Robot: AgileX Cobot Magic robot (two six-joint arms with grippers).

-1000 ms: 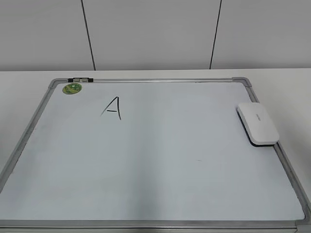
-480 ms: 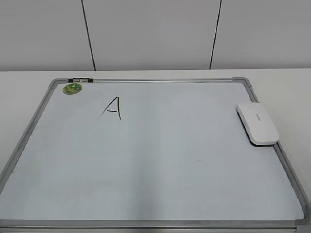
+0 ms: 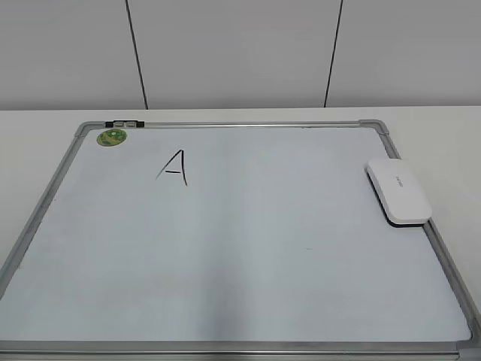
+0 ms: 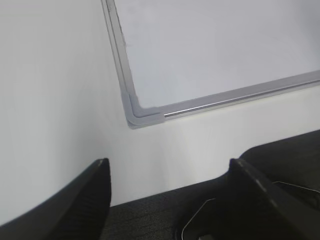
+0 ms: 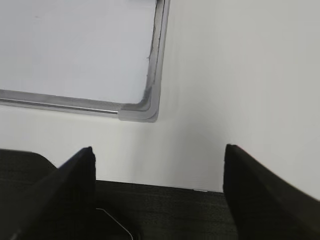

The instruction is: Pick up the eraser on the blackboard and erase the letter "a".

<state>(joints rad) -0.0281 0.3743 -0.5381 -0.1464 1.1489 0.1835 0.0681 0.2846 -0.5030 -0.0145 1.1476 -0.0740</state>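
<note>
Eraser: the eraser (image 3: 399, 192) is a white block with rounded corners, faint grey lettering on its top face and a dark edge showing underneath.
Eraser place: it lies flat on the blackboard (image 3: 248, 256) at the right edge, partly over the silver frame, slanted a little against that edge.
Blackboard: a white writing surface in a silver frame with grey corner pieces, lying flat on the white table (image 3: 30, 128).
Sticker: a small green round sticker (image 3: 112, 137) sits in the far left corner of the board.
Letter: the one mark I can see is an angular black letter (image 3: 173, 168) in the upper left part, well apart from the eraser.
My left gripper (image 4: 170, 172): fingers spread wide, holding nothing and touching nothing, hanging above the table just off the board's near left corner piece (image 4: 142, 116).
My right gripper (image 5: 159, 165): fingers likewise spread wide and empty, above the table near the board's near right corner piece (image 5: 142, 111).
Exterior view: neither of my grippers shows there.
</note>
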